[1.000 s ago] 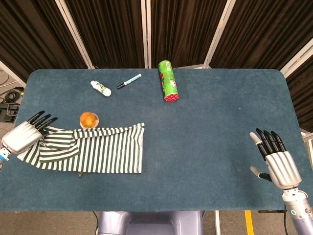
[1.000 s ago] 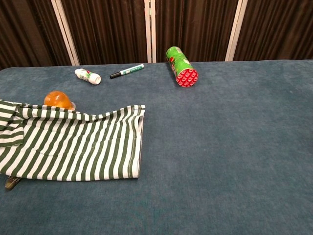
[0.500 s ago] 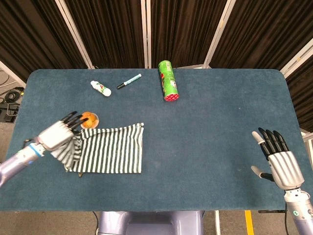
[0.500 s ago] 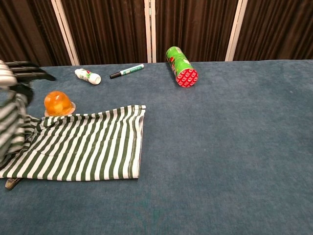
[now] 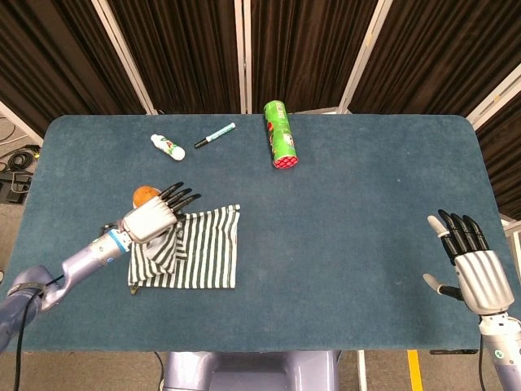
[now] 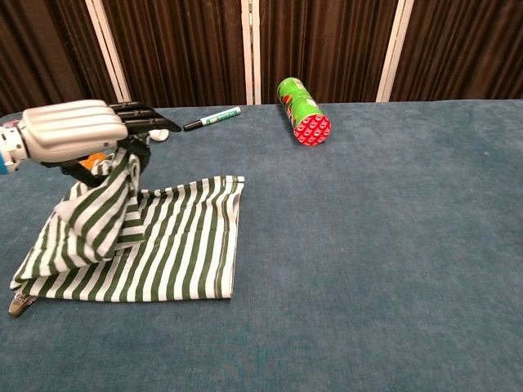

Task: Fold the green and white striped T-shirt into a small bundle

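The green and white striped T-shirt (image 5: 199, 254) (image 6: 176, 245) lies on the left part of the blue table. My left hand (image 5: 153, 218) (image 6: 78, 131) holds the shirt's left end lifted above the rest of the cloth, a fold hanging down from under the palm. My right hand (image 5: 472, 273) hovers far off at the table's right front corner, fingers spread, nothing in it; the chest view does not show it.
An orange ball (image 5: 144, 195) sits just behind my left hand. Further back lie a small white bottle (image 5: 167, 147), a marker pen (image 5: 215, 135) (image 6: 212, 119) and a green can (image 5: 281, 134) (image 6: 303, 101) on its side.
My left hand has carried the shirt's left end to the right over the rest of the cloth, so the shirt now covers a shorter stretch. The right hand barely shifted.
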Controlling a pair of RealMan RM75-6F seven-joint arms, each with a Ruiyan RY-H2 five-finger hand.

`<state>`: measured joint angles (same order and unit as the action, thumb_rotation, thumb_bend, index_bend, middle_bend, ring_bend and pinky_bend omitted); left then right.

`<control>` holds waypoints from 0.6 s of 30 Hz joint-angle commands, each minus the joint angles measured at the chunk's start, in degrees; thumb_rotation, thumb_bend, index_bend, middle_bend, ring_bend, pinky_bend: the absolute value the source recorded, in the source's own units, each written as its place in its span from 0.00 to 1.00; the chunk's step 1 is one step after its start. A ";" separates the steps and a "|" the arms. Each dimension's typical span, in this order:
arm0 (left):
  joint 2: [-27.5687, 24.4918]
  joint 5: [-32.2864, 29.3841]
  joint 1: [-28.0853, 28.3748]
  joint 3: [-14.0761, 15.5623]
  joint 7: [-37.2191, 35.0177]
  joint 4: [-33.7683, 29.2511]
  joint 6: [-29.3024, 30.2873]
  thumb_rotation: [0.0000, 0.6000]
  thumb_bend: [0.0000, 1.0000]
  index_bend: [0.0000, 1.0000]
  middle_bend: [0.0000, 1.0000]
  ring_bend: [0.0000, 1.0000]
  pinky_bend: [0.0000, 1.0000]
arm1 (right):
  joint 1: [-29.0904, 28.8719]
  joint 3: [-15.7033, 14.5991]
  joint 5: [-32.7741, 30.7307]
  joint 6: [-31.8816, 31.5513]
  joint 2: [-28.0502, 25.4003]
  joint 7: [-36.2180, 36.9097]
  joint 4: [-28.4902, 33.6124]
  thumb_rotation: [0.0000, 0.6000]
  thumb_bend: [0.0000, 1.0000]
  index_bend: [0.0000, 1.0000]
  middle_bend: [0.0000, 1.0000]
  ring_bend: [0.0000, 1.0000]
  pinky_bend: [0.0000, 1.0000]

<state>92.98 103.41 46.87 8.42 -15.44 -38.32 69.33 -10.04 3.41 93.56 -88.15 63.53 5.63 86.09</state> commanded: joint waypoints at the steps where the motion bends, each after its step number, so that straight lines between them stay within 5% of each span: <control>1: 0.89 -0.23 0.95 -0.53 0.52 -0.49 -1.02 1.00 0.53 0.80 0.00 0.00 0.00 | -0.05 0.04 -0.06 0.13 0.04 0.04 -0.09 1.00 0.00 0.06 0.00 0.00 0.00; 18: 9.11 -0.78 4.16 -1.12 -0.70 4.72 -5.22 1.00 0.52 0.79 0.00 0.00 0.00 | -0.18 0.29 -0.57 0.72 0.27 0.20 -0.53 1.00 0.00 0.06 0.00 0.00 0.00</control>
<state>101.64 102.57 50.72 7.26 -16.04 -34.06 64.37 -10.22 3.69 93.01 -87.45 63.79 5.82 85.57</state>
